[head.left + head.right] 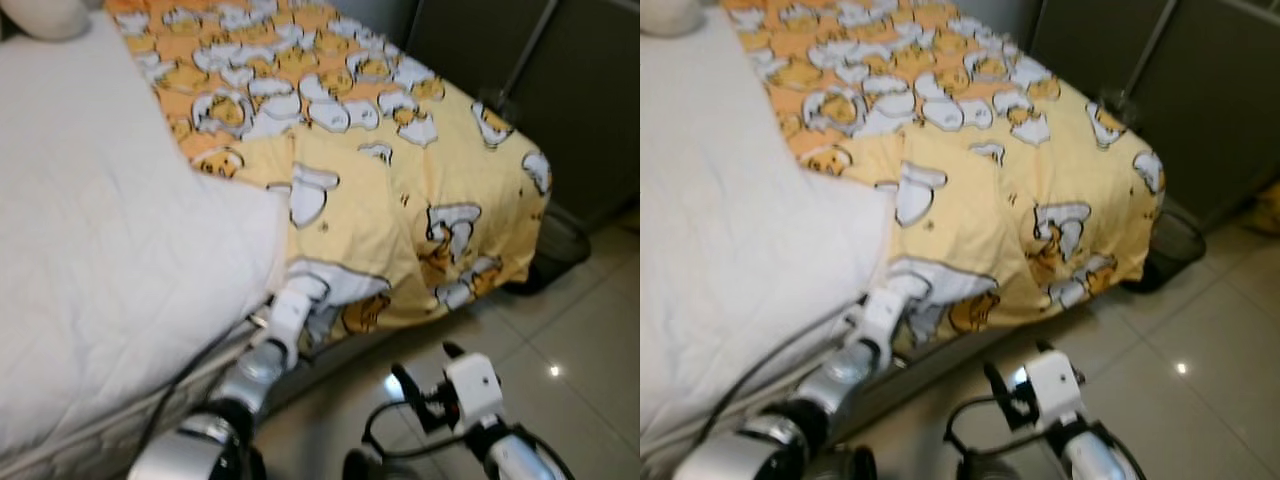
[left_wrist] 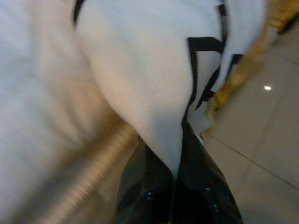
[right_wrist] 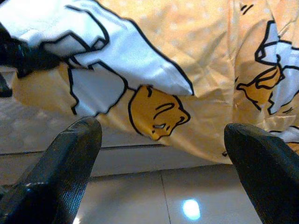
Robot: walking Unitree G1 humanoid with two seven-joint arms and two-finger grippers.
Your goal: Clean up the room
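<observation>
A yellow blanket printed with white and orange cartoon figures covers the far part of the bed and hangs over its side toward the floor. At the hanging edge, my left gripper is shut on a fold of the blanket, and the cloth rises straight out of the closed black fingers. My right gripper is high above the floor tiles in front of the bed. It stands open, fingers wide apart and facing the hanging blanket, holding nothing.
A white sheet covers the near part of the mattress, with a pale pillow at the far left corner. A dark wardrobe stands past the bed's foot, and a black mesh bin sits beside it. Glossy floor tiles lie to the right.
</observation>
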